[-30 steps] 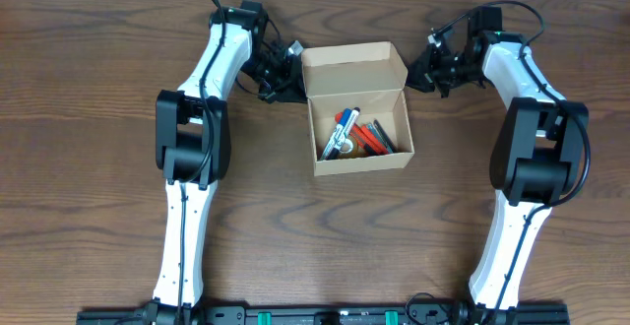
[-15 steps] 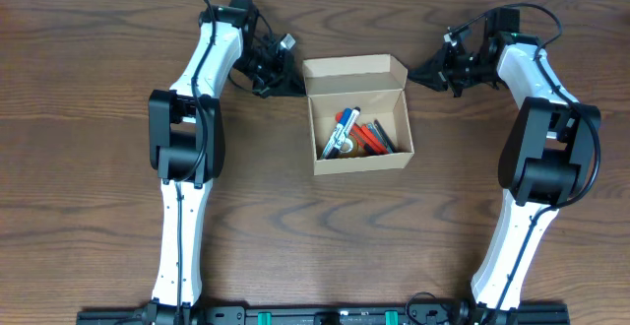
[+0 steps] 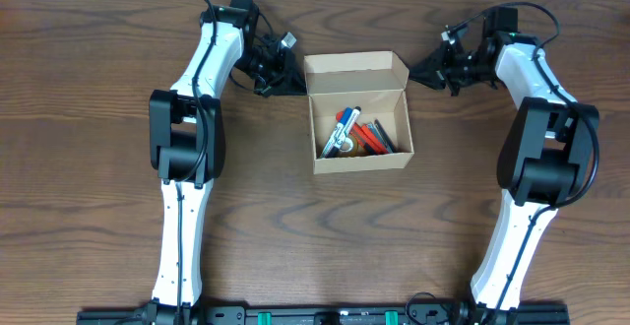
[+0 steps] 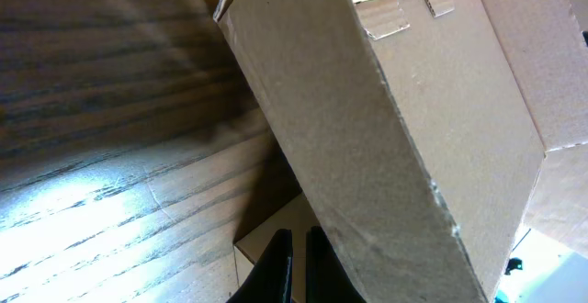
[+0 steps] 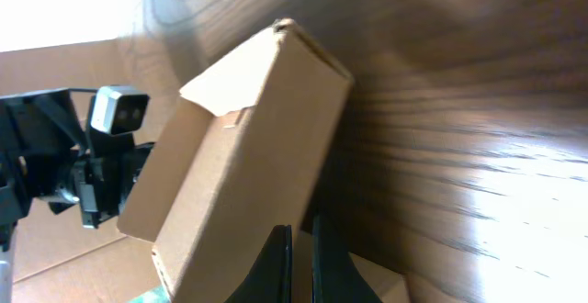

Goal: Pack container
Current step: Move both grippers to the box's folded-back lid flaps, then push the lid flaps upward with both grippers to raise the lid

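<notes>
Compared with a second ago, the left gripper [image 3: 291, 81] and the right gripper [image 3: 421, 71] are found drawn slightly outward from the container [image 3: 362, 160]. The container is seen mid-table [image 3: 98, 167], between them. On both grippers the fingers are held nearly pressed together, with nothing pinched. The plain tan box is shown open, its flap lid [image 3: 354, 66] raised at the rear and markers [image 3: 356, 134] lying inside.

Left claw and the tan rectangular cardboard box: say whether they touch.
Cannot tell. Overhead, the left claw ends beside the tan cardboard box, gap unclear; left wrist view settles nothing.
</notes>
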